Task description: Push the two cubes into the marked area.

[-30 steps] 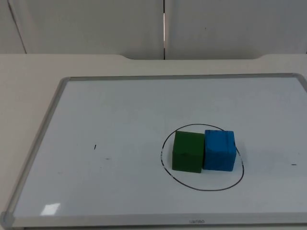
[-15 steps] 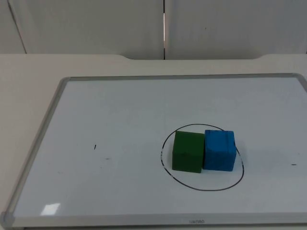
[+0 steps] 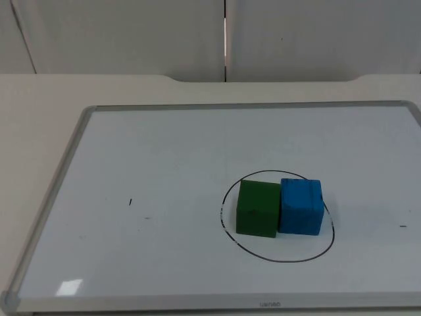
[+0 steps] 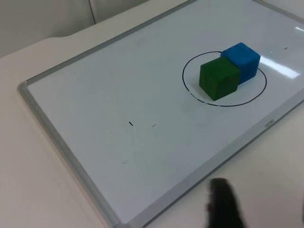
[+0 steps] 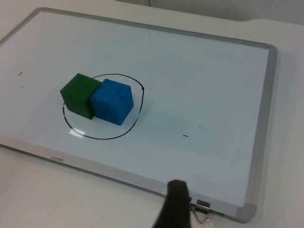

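- The worktop (image 3: 39, 99) carries a whiteboard (image 3: 164, 171) with a grey frame; it lies flat and takes up most of the surface.
- On the whiteboard a hand-drawn black circle (image 3: 276, 259) marks the target area, toward the right arm's side in the top view.
- The green cube (image 3: 257, 208) and the blue cube (image 3: 301, 206) both sit inside that circle, touching side by side, green toward the left arm and blue toward the right. Judged from this, the pushing looks done.
- The relation that matters now: both cubes lie well ahead of either arm, across the board's near frame, with nothing between them and the circle's line to correct.
- The left gripper (image 4: 223, 204) hangs back over the bare worktop just off the board's edge, the cubes well apart from it; its fingers are partly open.
- The right gripper (image 5: 175, 204) also waits off the board's edge, beside a small metal clip (image 5: 200, 212), the blue cube being the nearer one; its finger spread cannot be told.
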